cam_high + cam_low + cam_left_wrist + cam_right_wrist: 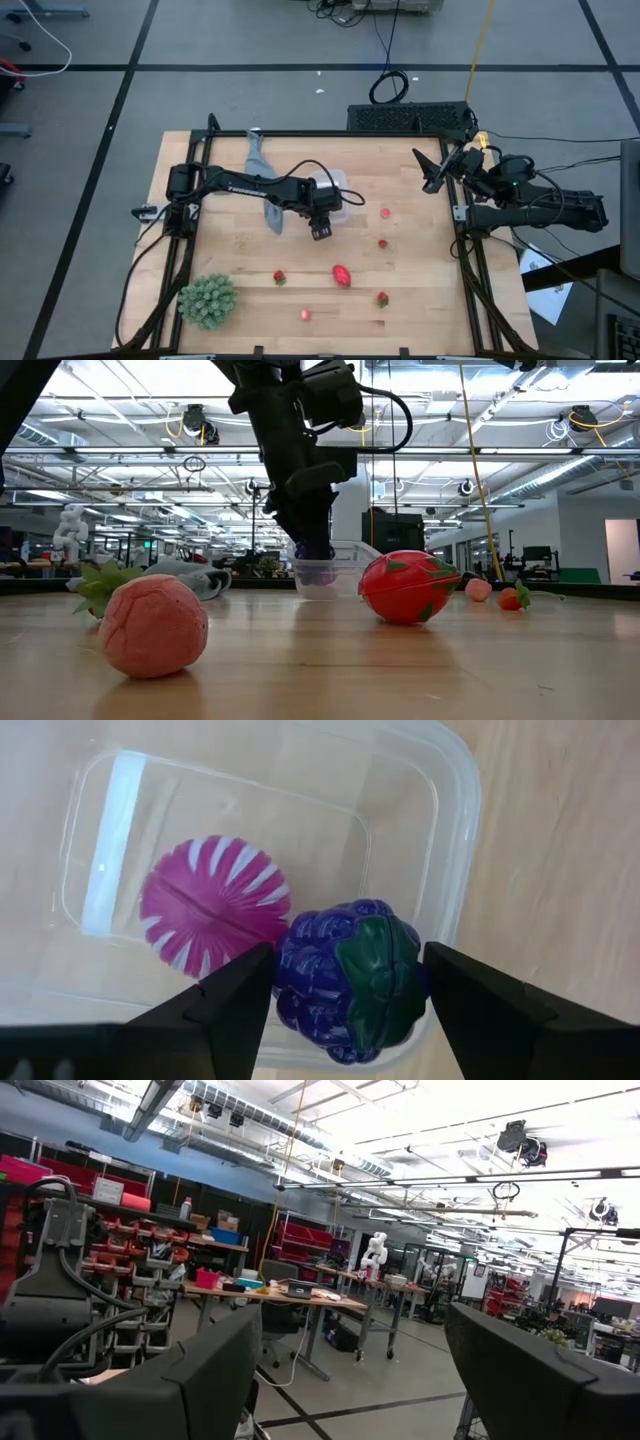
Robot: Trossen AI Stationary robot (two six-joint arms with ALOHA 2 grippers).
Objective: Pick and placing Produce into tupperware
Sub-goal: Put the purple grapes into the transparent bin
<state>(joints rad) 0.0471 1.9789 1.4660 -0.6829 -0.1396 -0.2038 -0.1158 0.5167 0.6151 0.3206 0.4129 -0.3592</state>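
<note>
Left gripper point(345, 995) gripped dark blue-purple toy berry point(350, 980) above clear plastic rectangular tupperware point(455, 840) at table centre | magenta spiky toy fruit point(212, 918) inside tupperware | right gripper point(437, 170) spread wide, empty, at table's right edge

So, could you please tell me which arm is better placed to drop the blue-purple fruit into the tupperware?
Left. Its pincer holds the blue-purple fruit right above the tupperware; the right pincer waits open at the table's edge.

Off-task items on wooden table point(420, 280)

Green spiky ball point(208, 300) well apart from fingers; grey cloth point(262, 170) just beside left fingers.
</note>
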